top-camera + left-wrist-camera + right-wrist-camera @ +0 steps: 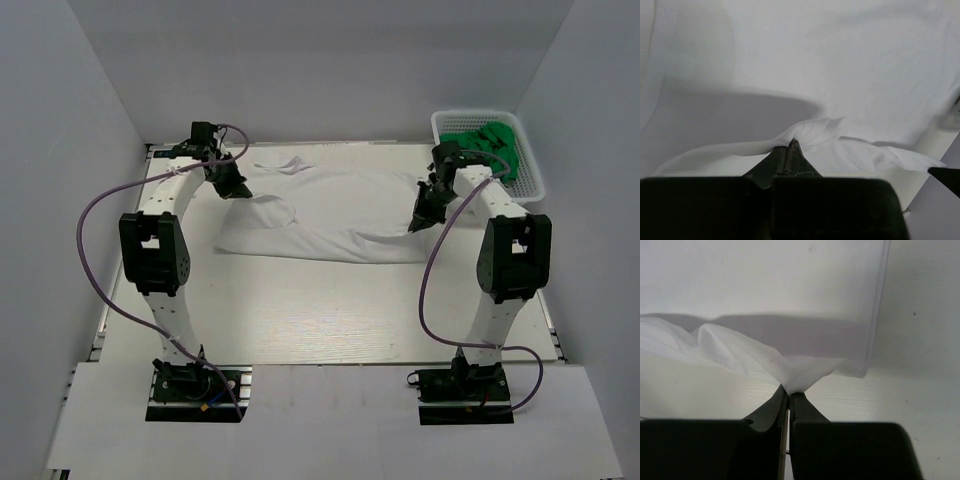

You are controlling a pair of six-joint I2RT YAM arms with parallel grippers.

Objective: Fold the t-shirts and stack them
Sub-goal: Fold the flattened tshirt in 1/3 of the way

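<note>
Both arms pinch a white t-shirt lying across the far half of the table.

At about 10 o'clock on the table [300, 320], the left gripper [236, 190] has its jaws pressed together on a puckered fold at the left edge of the white t-shirt [340, 205], and the cloth bunches into a small knot at the tips. The shirt is plain and unprinted. It stretches sideways from 10 to 2 o'clock, rumpled, with a raised hump near the left grip and a soft folded ridge along its near edge. At about 2 o'clock the right gripper [421, 222] is closed on a thin pinch of the shirt's right edge, drawing it up into a peak. Beyond it, in the far corner near 1 o'clock, a white mesh basket [528, 178] holds heaped green t-shirts [487, 140].
</note>
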